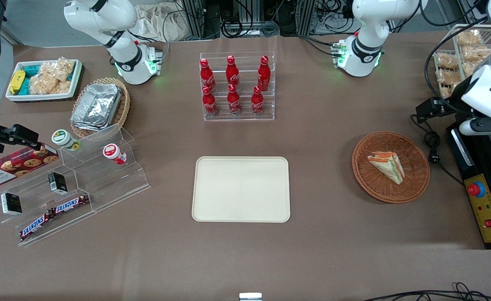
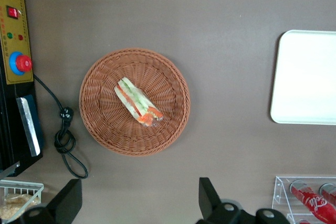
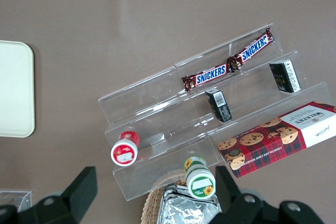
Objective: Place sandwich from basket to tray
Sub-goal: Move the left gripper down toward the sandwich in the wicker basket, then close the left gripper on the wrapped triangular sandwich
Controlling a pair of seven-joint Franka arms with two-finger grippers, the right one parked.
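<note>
The sandwich [image 1: 387, 166], a pale wedge with orange-red and green filling, lies in the round reddish-brown wicker basket [image 1: 412, 184] toward the working arm's end of the table. Both also show in the left wrist view: the sandwich [image 2: 138, 102] lies in the middle of the basket [image 2: 100, 108]. The cream-beige tray [image 1: 241, 189] lies flat near the table's middle, with nothing on it; its edge shows in the left wrist view [image 2: 304, 77]. My left gripper [image 1: 431, 108] hangs high above the table, a little farther from the front camera than the basket. Its jaws stand wide open and hold nothing [image 2: 137, 203].
A black and yellow control box [image 1: 485, 209] with a red button and a looped cable [image 1: 433, 146] lie beside the basket. A clear rack of red cola bottles [image 1: 237, 85] stands farther back than the tray. A wire bin of bagged snacks [image 1: 458, 58] stands under the working arm.
</note>
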